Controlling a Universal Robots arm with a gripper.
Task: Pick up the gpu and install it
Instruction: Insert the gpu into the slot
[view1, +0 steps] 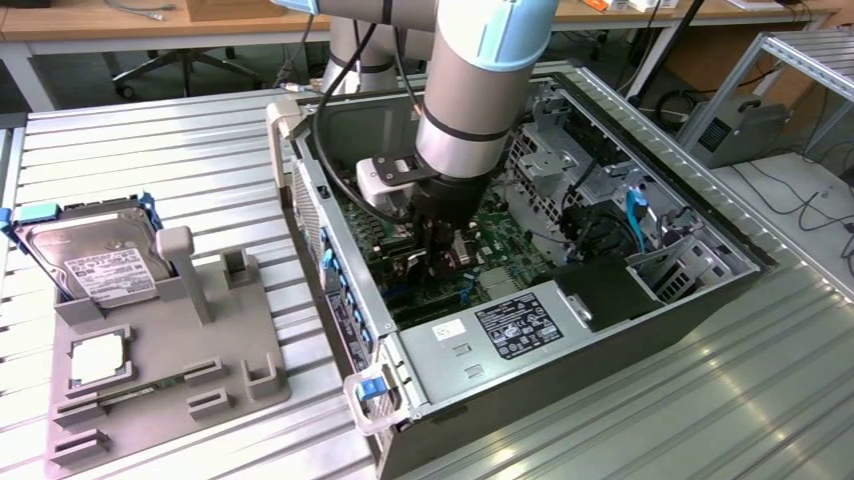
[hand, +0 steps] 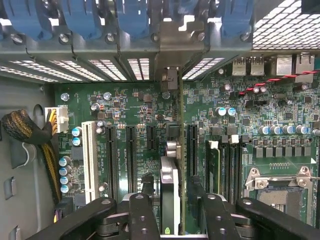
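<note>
We found the arm reaching down into the open computer case (view1: 667, 215), which lay on its side on the ribbed bench (view1: 174, 150). The hand (hand: 172, 210) stood low over the green mainboard (hand: 130, 120).

The gpu (hand: 170, 190) stood on edge between the two fingers (hand: 142, 215), running along a slot in the mainboard. Its silver bracket (hand: 172, 55) sat up against the back wall of the case, among the blue slot clips (hand: 82, 20). From the wrist view the card looked lined up with its slot and at least partly seated; how deep it sat we could not tell.

Hand state: the fingers flanked the card with a narrow gap visible on each side, so we judged them slackened and not clamping.

Handling notes, our judgement only: the card looked thin, stiff and light, with exposed parts on its faces and a delicate contact edge below. The flat faces near the top edge seemed the safest place to take hold, with any push kept straight down the slot; a sideways load could bend the board or strain the slot.

Off to the exterior view's left, the grey parts holder (view1: 174, 380) carried the hard drive (view1: 100, 262) and a small square chip (view1: 96, 358).
</note>
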